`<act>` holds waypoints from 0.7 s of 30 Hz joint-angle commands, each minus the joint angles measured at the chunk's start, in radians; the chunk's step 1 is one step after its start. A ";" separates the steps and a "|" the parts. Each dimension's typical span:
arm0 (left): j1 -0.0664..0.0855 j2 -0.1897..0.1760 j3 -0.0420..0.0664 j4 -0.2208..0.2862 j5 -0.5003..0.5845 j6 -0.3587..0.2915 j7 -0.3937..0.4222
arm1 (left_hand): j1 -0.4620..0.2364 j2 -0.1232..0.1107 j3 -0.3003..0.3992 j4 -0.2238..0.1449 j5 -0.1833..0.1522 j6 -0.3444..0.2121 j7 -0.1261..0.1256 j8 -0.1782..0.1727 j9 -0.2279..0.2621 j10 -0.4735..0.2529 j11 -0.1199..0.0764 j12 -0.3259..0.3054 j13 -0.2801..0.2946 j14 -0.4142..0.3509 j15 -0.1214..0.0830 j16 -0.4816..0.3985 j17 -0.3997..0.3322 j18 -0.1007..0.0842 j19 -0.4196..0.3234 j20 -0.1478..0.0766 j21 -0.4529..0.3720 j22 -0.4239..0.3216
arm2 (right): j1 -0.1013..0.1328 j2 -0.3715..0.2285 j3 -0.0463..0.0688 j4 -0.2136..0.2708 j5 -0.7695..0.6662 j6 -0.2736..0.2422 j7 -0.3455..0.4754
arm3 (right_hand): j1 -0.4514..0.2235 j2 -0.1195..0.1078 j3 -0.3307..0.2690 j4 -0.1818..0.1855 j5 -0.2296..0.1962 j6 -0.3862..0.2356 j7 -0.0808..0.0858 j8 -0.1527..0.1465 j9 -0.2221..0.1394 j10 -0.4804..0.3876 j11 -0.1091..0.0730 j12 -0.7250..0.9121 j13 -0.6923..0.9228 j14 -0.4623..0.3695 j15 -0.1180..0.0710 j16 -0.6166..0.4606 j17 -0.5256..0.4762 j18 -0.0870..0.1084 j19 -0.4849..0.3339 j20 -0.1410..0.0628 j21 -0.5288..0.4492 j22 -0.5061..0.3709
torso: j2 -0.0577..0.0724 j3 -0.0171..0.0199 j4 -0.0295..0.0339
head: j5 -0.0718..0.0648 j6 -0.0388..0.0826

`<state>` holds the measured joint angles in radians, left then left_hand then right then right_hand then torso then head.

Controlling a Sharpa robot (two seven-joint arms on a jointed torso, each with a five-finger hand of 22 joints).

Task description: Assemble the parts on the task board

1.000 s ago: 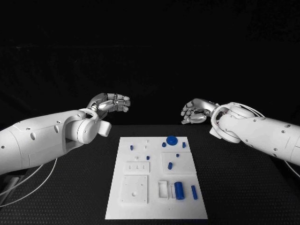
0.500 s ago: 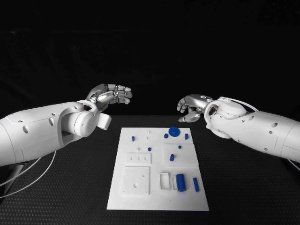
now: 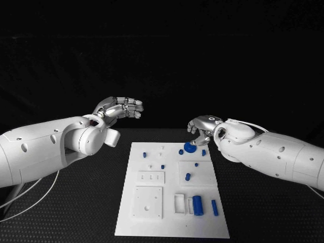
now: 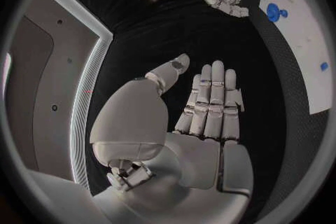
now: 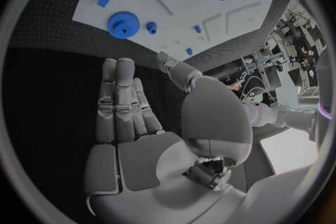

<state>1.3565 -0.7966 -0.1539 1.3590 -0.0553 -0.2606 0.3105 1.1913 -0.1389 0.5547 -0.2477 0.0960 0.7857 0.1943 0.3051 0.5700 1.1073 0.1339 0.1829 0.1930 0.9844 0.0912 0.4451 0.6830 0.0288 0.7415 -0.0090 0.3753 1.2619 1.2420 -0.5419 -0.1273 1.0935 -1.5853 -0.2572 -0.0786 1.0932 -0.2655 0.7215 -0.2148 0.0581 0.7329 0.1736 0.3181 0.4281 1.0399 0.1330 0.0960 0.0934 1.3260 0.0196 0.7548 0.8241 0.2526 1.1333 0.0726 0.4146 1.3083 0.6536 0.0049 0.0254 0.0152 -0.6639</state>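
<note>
Now my right hand (image 3: 201,127) has come down over the task board (image 3: 173,223), open and empty, the round blue part (image 3: 190,147) just below its fingertips, probably untouched. My left hand (image 3: 120,108) hovers empty, well apart.

a black textured table (image 3: 74,202) stands before a dark, unlit backdrop (image 3: 162,50).
</note>
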 commanded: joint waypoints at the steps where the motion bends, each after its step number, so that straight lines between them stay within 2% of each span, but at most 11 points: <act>1: 0.003 0.002 0.001 0.001 -0.004 0.010 0.008 | -0.013 0.000 0.004 -0.001 -0.005 -0.010 0.000 -0.006 0.001 -0.008 0.002 -0.005 -0.001 -0.004 -0.001 -0.004 0.000 -0.012 -0.006 -0.001 0.001 0.001 | -0.001 0.009 0.000 0.018 -0.045 -0.013 0.008 | 0.016 0.008 0.005 -0.007 -0.007 0.030 -0.003 0.015 0.007 0.047 -0.012 0.028 0.011 0.007 -0.012 0.018 0.011 0.009 0.014 -0.005 0.012 0.017 | 0.009 -0.0011 0.0055 | 0.005 0.009; 5: 0.008 0.004 0.001 0.004 -0.005 0.010 0.007 | -0.014 0.000 0.004 0.000 -0.005 -0.011 0.000 -0.007 0.001 -0.009 0.002 -0.006 -0.001 -0.004 -0.001 -0.004 0.000 -0.012 -0.006 -0.001 0.001 0.001 | -0.004 0.017 -0.003 0.027 -0.077 -0.001 0.004 | 0.026 0.027 0.011 -0.025 -0.006 0.082 -0.009 0.040 0.019 0.091 -0.026 0.059 0.026 0.011 -0.026 0.047 0.027 0.009 0.028 -0.013 0.030 0.024 | 0.011 -0.0034 0.0088 | 0.001 0.024; 10: 0.013 0.007 0.001 0.006 -0.006 0.009 0.007 | -0.014 0.000 0.005 0.000 -0.005 -0.011 0.001 -0.007 0.002 -0.009 0.003 -0.007 -0.001 -0.004 -0.001 -0.004 0.000 -0.012 -0.006 -0.001 0.001 0.002 | -0.005 0.029 -0.018 0.025 -0.103 0.008 0.000 | 0.034 0.045 0.023 -0.046 -0.002 0.109 -0.020 0.046 0.021 0.094 -0.030 0.066 0.033 0.017 -0.029 0.077 0.041 0.009 0.043 -0.022 0.051 0.025 | 0.016 -0.0053 0.0117 | 0.004 0.038; 15: 0.019 0.006 0.001 0.014 -0.007 0.009 0.007 | -0.014 -0.001 0.005 0.000 -0.005 -0.012 0.001 -0.008 0.002 -0.010 0.003 -0.007 -0.001 -0.004 -0.001 -0.004 0.000 -0.012 -0.006 -0.001 0.002 0.002 | -0.010 0.038 -0.024 0.019 -0.128 0.018 -0.007 | 0.035 0.053 0.033 -0.060 0.000 0.120 -0.025 0.041 0.019 0.095 -0.032 0.068 0.037 0.023 -0.031 0.110 0.053 0.009 0.057 -0.031 0.076 0.025 | 0.023 -0.0078 0.0174 | 0.005 0.034; 21: 0.027 -0.001 0.001 0.032 -0.009 0.007 0.008 | -0.014 -0.001 0.005 0.000 -0.005 -0.012 0.001 -0.008 0.002 -0.010 0.003 -0.008 0.000 -0.004 -0.001 -0.004 0.000 -0.012 -0.006 -0.001 0.002 0.002 | -0.017 0.045 -0.034 0.006 -0.145 0.020 -0.011 | 0.032 0.054 0.037 -0.063 0.000 0.121 -0.029 0.036 0.017 0.090 -0.032 0.067 0.037 0.023 -0.032 0.128 0.057 0.009 0.061 -0.035 0.090 0.025 | 0.032 -0.0105 0.0228 | -0.001 0.028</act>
<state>1.3804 -0.7964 -0.1539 1.3861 -0.0577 -0.2608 0.3094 1.1873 -0.1429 0.5547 -0.2477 0.0960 0.7796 0.1953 0.3014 0.5708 1.1038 0.1375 0.1778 0.1930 0.9845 0.0911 0.4452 0.6830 0.0288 0.7416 -0.0090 0.3753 1.2626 1.2255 -0.4985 -0.1616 1.1015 -1.6900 -0.2514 -0.0817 1.1283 -0.2197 0.7580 -0.2708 0.0581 0.8494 0.1452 0.3562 0.4457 1.1314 0.1017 0.1577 0.1298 1.3456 -0.0110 0.8786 0.8805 0.2460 1.1880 0.0358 0.5005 1.3081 0.6792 -0.0037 0.0445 0.0160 -0.6339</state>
